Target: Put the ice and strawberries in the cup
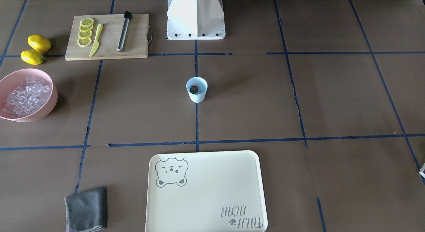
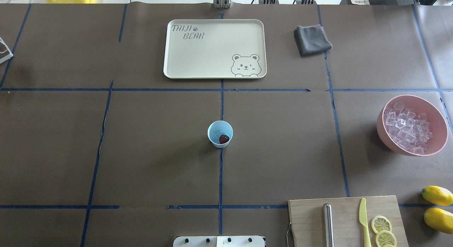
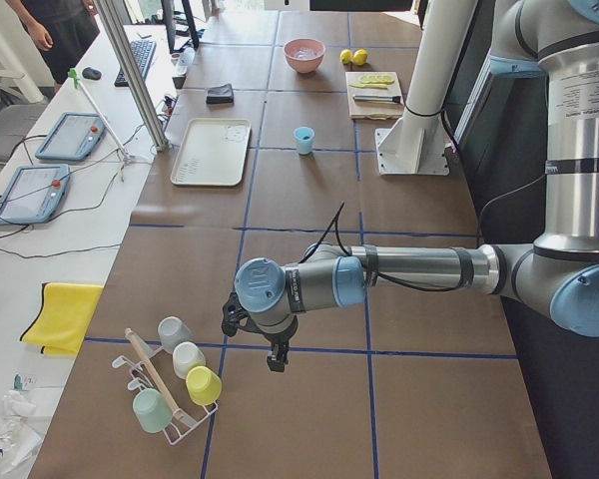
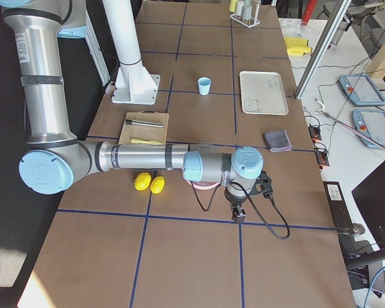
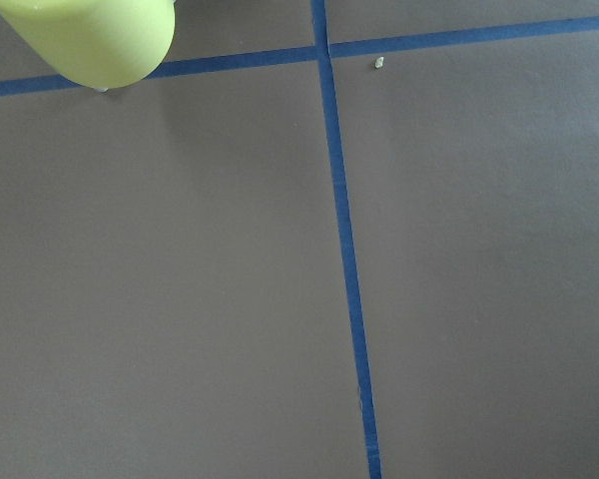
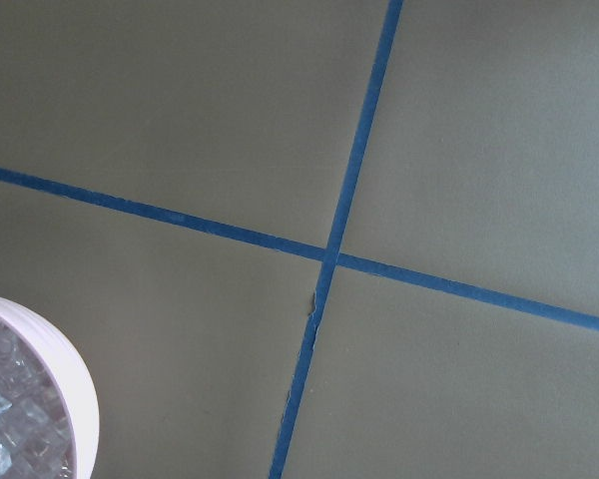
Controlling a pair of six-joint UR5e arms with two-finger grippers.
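Observation:
The light blue cup (image 1: 197,94) stands upright at the table's middle, also in the overhead view (image 2: 213,139). A red strawberry (image 1: 194,89) lies inside it (image 2: 223,139), with what looks like a clear ice block (image 2: 216,133) beside it. Many more ice blocks (image 1: 26,94) fill the pink bowl (image 2: 385,133). My left gripper (image 3: 275,359) hangs far from the cup, near a cup rack. My right gripper (image 4: 236,215) hangs just past the pink bowl. Both show only in the side views, so I cannot tell whether they are open or shut.
A cutting board (image 1: 132,42) holds lemon slices (image 1: 85,32), a yellow knife (image 1: 96,41) and a metal muddler (image 1: 124,32). Two lemons (image 1: 36,48) lie beside it. A cream tray (image 1: 206,192) and a grey cloth (image 1: 86,208) lie across the table. A cup rack (image 3: 175,379) stands by the left gripper.

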